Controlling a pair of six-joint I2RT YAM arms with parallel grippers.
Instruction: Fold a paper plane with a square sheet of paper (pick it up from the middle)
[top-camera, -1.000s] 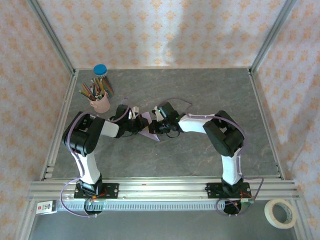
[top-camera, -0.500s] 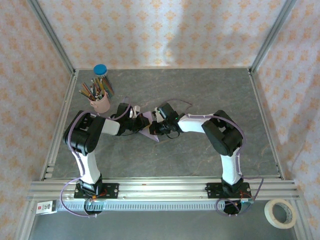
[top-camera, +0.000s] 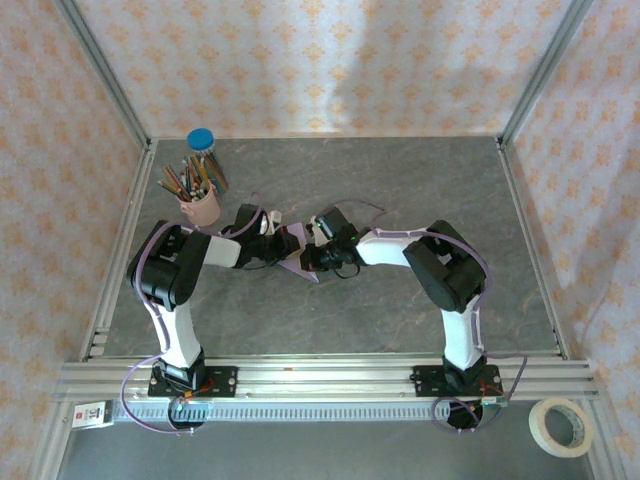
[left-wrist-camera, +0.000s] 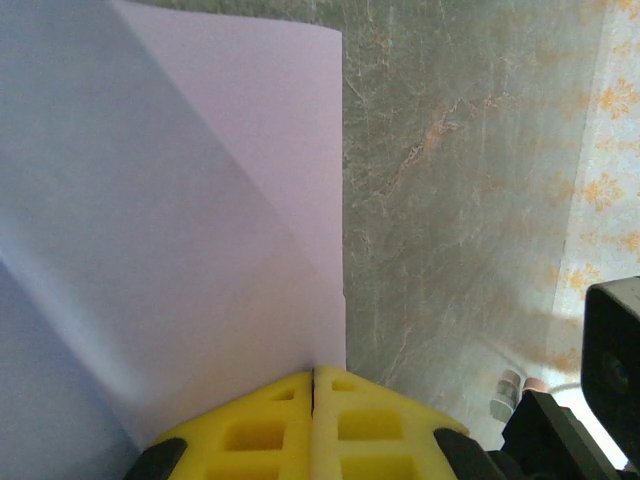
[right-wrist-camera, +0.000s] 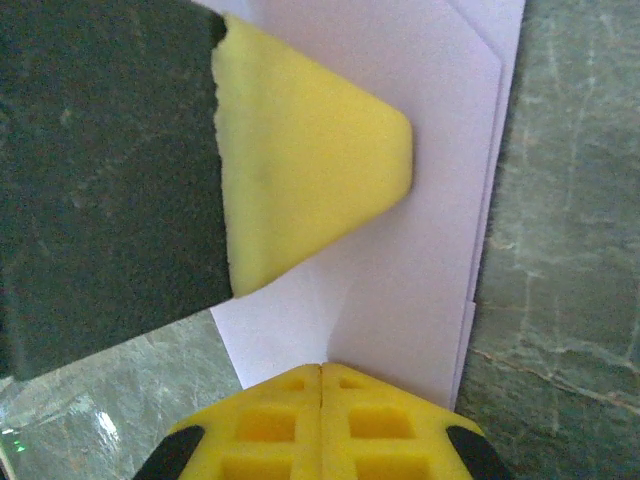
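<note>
Your left gripper (left-wrist-camera: 314, 385) presses down on folded paper (left-wrist-camera: 180, 220); your right gripper (right-wrist-camera: 321, 378) presses on it too, both shut tight. Grippers face each other over grey table (top-camera: 420, 190).

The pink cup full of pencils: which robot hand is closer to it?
Left. The left gripper presses down on the folded lilac paper near the pink pencil cup; the right gripper presses on the paper too, farther away.

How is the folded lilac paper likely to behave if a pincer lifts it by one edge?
Probably very light and floppy: the folded paper is thin, so free flaps may droop. Its stacked layers likely stiffen it somewhat.
</note>
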